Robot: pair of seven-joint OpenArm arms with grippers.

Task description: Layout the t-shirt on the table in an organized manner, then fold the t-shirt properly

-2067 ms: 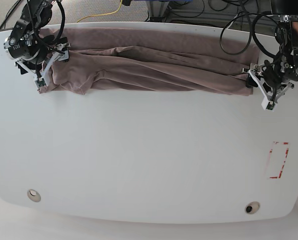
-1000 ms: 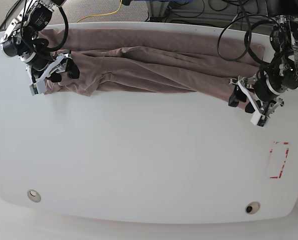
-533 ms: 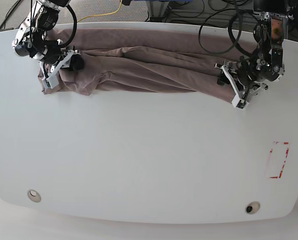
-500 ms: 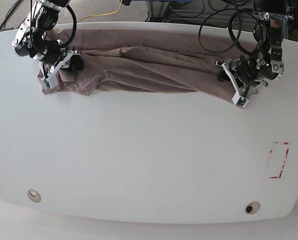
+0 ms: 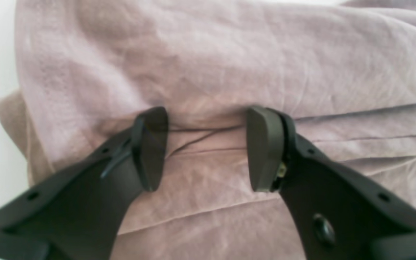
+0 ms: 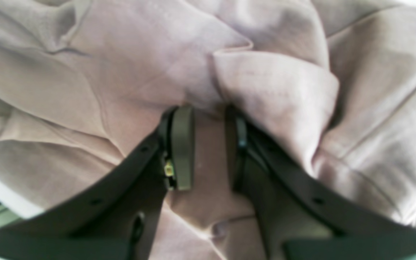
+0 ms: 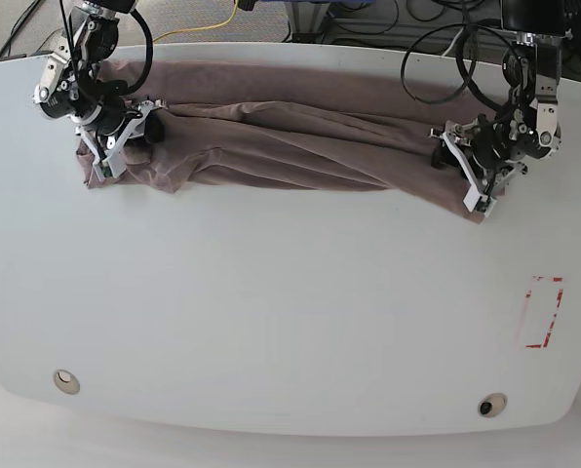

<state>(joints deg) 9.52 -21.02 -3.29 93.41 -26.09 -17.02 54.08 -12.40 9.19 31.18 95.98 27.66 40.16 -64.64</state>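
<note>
**A:** Where is the t-shirt, and which way does it run?

**B:** The mauve-brown t-shirt [image 7: 290,136] lies bunched into 1 long band along the far edge of the glossy white table [image 7: 271,312]. Its long axis runs side to side across the base view, sloping slightly toward the camera at the view's right end. Long creases follow the same direction. Which end is the neck and which the hem, I cannot tell.

**A:** What are the 2 grippers doing?

**B:** The right gripper [image 7: 125,136] is at the band's end on the view's left, pressed into the cloth. Its wrist camera shows the jaws drawn narrow, with a pinch of t-shirt [image 6: 208,151] between the 2 pads and a thick fold bulging over the right-hand finger [image 6: 240,144]. The left gripper [image 7: 471,171] is at the opposite end, on the view's right. Its wrist camera shows the jaws standing wide, both fingertips [image 5: 150,144] set down on the t-shirt [image 5: 229,72], with wrinkled cloth spanning the gap but not squeezed.

**A:** Anything else on the table?

**B:** A red dashed rectangle [image 7: 542,312] sits near the right edge, well apart from the shirt. 2 small round holes [image 7: 66,380] sit near the near edge, 1 toward each corner. Black cables [image 7: 446,58] loop behind the far edge.
</note>
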